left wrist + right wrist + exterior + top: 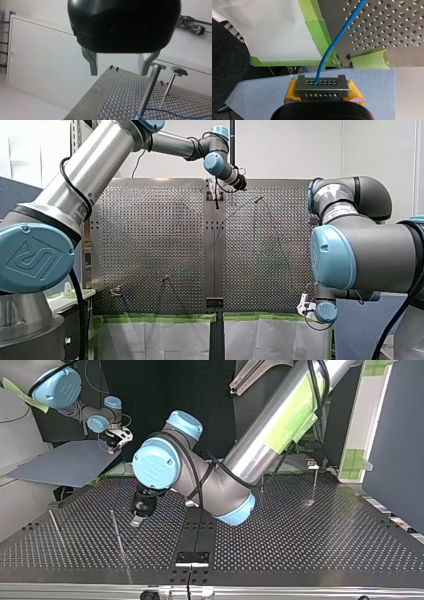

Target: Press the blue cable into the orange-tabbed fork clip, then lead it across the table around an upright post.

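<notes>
The right claw (322, 88) clamped the blue cable (335, 40) beyond the table (387, 30) edge. The left claw (119, 73) stood open, empty, beside a post (150, 92) the cable touched. The clip was in view; routing judged nearly complete.

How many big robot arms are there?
2: my left silver-and-blue arm enters at the front view's left, reaching over the perforated metal table; my right grey-and-blue arm sits at its right.

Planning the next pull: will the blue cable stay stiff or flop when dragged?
Probably floppy: the blue cable leaves my right gripper in a loose curve. Likely light, being thin. It lies against the upright post, so a pull may tighten it there.
</notes>
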